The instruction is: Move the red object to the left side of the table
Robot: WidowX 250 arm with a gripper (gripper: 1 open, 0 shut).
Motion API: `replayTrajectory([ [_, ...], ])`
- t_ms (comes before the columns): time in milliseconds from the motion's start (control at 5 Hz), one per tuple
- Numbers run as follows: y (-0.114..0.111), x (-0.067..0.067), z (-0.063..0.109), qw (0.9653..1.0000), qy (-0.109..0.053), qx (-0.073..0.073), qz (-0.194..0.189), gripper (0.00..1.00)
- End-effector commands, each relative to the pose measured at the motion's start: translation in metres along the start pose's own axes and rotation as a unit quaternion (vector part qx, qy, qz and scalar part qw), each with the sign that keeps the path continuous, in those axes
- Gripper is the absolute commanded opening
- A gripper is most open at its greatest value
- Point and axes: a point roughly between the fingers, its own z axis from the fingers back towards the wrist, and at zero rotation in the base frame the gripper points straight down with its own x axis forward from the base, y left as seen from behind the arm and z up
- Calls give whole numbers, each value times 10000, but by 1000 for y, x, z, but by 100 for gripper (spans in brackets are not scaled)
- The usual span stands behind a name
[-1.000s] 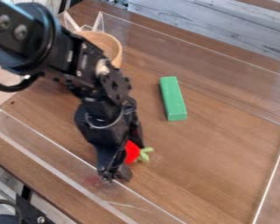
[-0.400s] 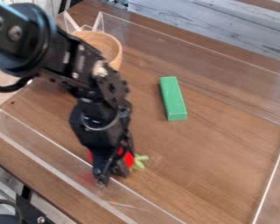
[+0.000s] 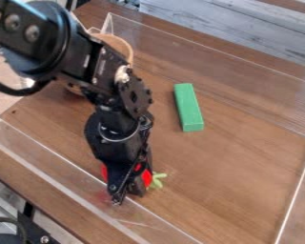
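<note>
The red object (image 3: pixel 141 177), a small round toy fruit with a pale green leafy stem, lies on the table (image 3: pixel 244 162) near its front edge. My gripper (image 3: pixel 127 181) points straight down over it and is shut on it, with red showing between and beside the dark fingers. The fingers hide part of the fruit, and its leafy stem sticks out to the right. It looks to be resting on the tabletop or just above it.
A green rectangular block (image 3: pixel 187 106) lies right of the arm, toward the middle of the table. A wooden bowl (image 3: pixel 113 48) sits at the back left, partly hidden by the arm. Low clear acrylic walls (image 3: pixel 66 191) edge the table, close in front of the gripper.
The jaws have closed around the red object, which stood beside open fingers a second ago. The arm itself has barely shifted.
</note>
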Motion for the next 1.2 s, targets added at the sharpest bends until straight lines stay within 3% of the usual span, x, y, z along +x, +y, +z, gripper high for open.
replayTrajectory([
  [0,-1,-13,2,10000,7,-30,73,0],
  [200,1,-20,1,9998,-33,12,219,0],
  [600,-9,-4,19,9989,-107,61,460,0],
  [1000,-15,3,11,9977,-95,216,640,0],
])
